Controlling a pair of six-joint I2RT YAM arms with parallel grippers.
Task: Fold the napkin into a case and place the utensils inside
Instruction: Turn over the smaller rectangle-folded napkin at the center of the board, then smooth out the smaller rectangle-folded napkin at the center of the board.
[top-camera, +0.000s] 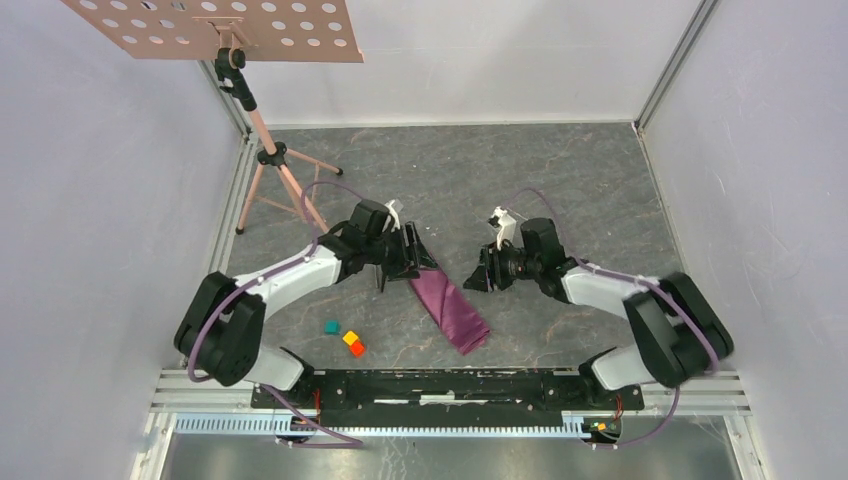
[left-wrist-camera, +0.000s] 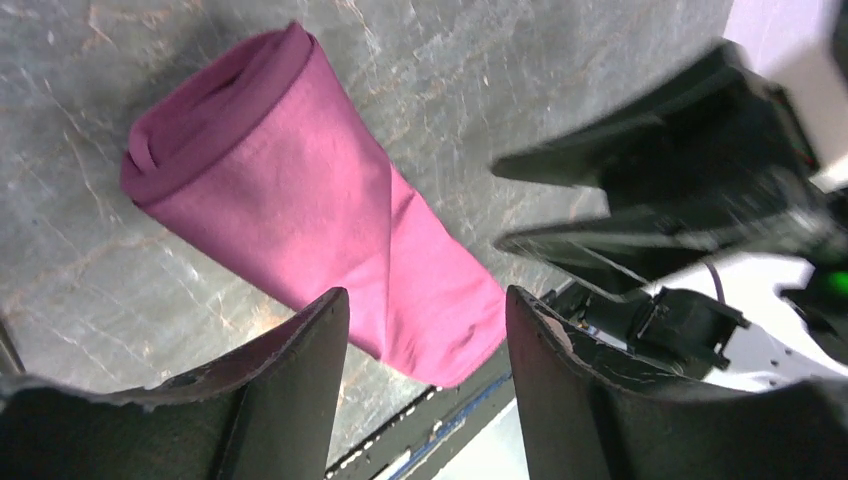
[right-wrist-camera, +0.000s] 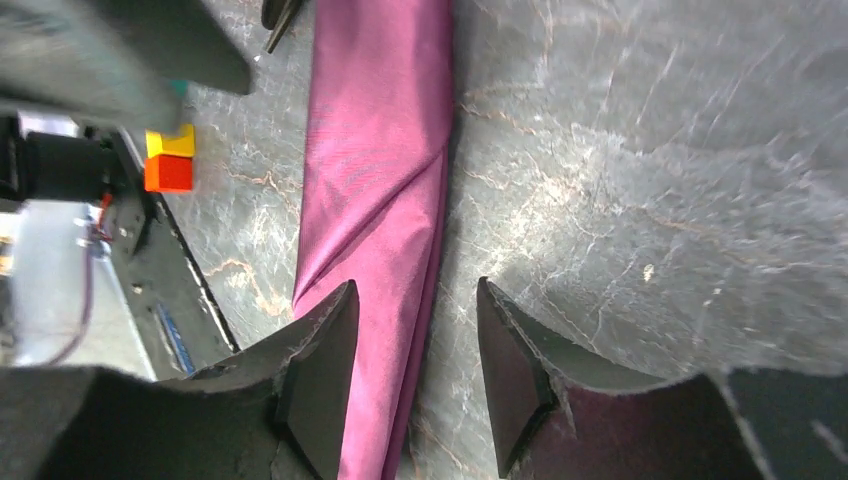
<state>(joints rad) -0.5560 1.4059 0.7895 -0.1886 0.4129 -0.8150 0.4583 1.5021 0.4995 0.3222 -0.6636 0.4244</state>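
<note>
I'm seeing the napkin (top-camera: 448, 305) lying folded on the desk (top-camera: 560, 180) btwn both arms, long axis running far-left to near-right. Left end effector (left-wrist-camera: 428, 300) is hanging open over its far end, nearer; right end effector (right-wrist-camera: 415, 290) is gaping empty just beside it.

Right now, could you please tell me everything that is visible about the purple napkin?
The napkin is a plum-purple, slightly shiny woven cloth, folded into a long narrow band with a diagonal crease. It lies flat and slantwise on the grey marbled table, between the two arms. One end shows rolled, layered folds. The left gripper and the right gripper hang open near it; neither grips it.
</note>
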